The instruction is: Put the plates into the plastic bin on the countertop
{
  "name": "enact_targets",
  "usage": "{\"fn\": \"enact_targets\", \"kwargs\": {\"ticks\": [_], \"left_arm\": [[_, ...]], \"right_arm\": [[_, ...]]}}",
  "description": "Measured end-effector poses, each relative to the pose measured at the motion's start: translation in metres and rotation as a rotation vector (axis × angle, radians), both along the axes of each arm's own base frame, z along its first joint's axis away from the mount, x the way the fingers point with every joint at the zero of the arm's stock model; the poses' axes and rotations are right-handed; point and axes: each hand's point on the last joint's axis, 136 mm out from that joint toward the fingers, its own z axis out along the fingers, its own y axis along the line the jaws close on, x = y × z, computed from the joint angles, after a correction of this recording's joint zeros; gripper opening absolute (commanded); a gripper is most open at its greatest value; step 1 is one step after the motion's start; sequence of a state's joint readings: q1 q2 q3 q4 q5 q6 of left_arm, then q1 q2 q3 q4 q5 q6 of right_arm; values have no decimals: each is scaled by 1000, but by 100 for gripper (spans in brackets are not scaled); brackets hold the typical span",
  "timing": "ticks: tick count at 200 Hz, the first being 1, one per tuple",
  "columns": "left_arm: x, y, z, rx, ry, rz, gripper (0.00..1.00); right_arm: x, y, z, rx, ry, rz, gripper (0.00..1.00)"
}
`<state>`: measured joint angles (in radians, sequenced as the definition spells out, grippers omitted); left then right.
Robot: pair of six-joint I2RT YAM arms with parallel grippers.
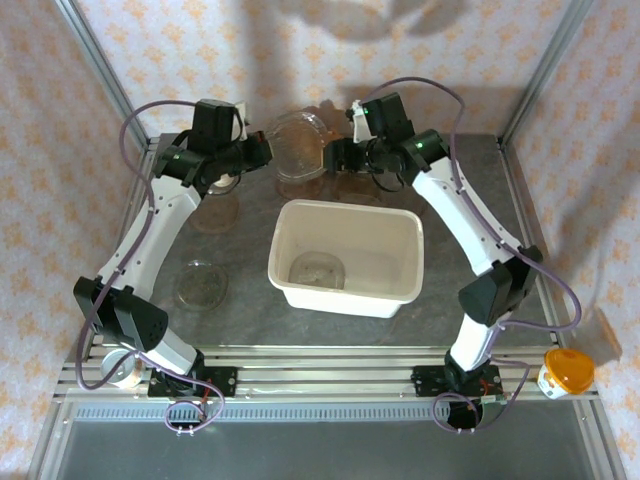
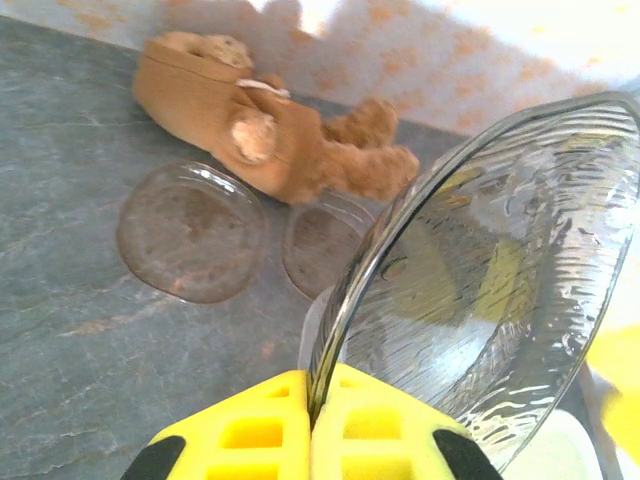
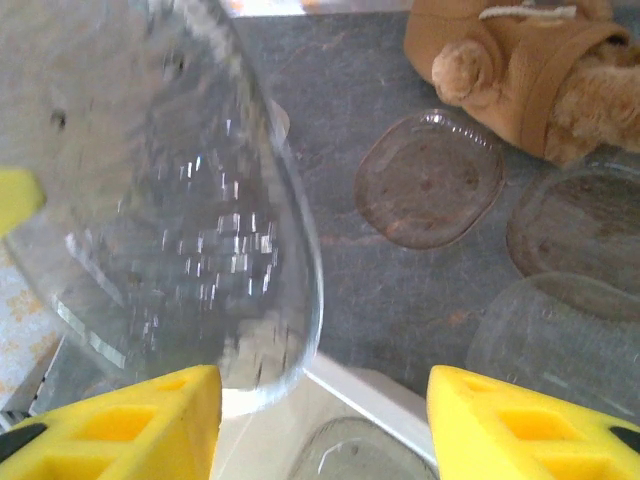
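Bin (image 1: 340,296) at centre of countertop (image 1: 250,312), one plate (image 1: 318,270) inside it, another plate (image 1: 201,285) left, third plate (image 1: 298,150) behind.

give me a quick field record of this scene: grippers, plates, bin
left gripper: shut on the rim of the held plate
held plate: lifted, tilted, beyond the far side of the plastic bin
right gripper: open, close by the held plate
plastic bin: one binned plate inside
countertop: loose plate left of the bin, more near the stuffed toy
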<state>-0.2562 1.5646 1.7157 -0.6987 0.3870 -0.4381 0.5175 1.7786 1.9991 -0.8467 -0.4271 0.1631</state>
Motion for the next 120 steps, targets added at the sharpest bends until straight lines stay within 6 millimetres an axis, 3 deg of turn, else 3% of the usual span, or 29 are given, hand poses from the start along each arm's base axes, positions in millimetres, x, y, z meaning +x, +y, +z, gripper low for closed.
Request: {"fn": "enact_targets", "kwargs": {"ticks": [61, 120], "left_arm": [[-6, -22, -30, 47, 89, -124, 0], [-7, -33, -24, 55, 83, -176, 0]], "right_arm": [[15, -20, -13, -19, 23, -42, 42], [11, -16, -26, -31, 62, -2, 29]]}}
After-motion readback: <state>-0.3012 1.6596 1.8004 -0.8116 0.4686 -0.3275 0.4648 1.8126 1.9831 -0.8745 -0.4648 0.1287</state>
